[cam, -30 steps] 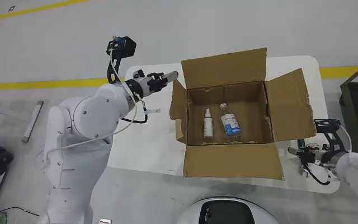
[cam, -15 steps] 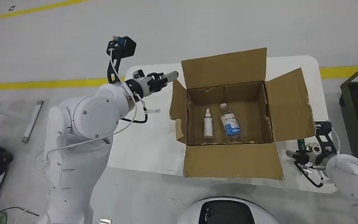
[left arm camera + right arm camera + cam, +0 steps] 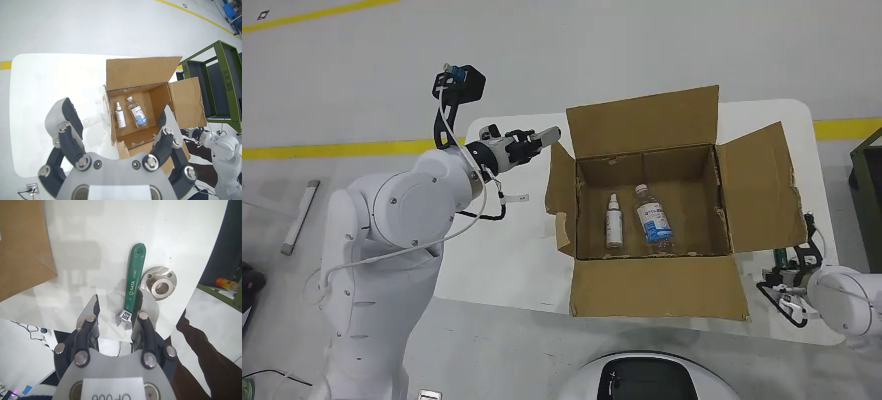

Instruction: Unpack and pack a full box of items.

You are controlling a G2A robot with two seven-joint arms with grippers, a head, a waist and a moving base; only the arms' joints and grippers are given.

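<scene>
An open cardboard box (image 3: 656,286) stands on the white table (image 3: 497,265). Inside it lie a white spray bottle (image 3: 613,221) and a clear water bottle (image 3: 653,219), side by side on the box floor (image 3: 145,106). My left gripper (image 3: 545,136) hovers open beyond the box's left flap, with nothing between its fingers (image 3: 72,115). My right gripper (image 3: 118,300) is closing low over the table's right end. A green-handled wrench (image 3: 135,279) lies there, its metal head between the fingers and its handle along one finger. A round metal flange (image 3: 159,283) sits beside the wrench.
A green metal rack (image 3: 217,81) stands off the table's right side, with an orange bottle (image 3: 225,282) on it. The box's right flap (image 3: 762,190) spreads over the table toward the right gripper. The table edge runs close behind the right gripper.
My right gripper has drawn in toward the table's near right corner and come down over the wrench. The left arm and the box contents have not moved.
</scene>
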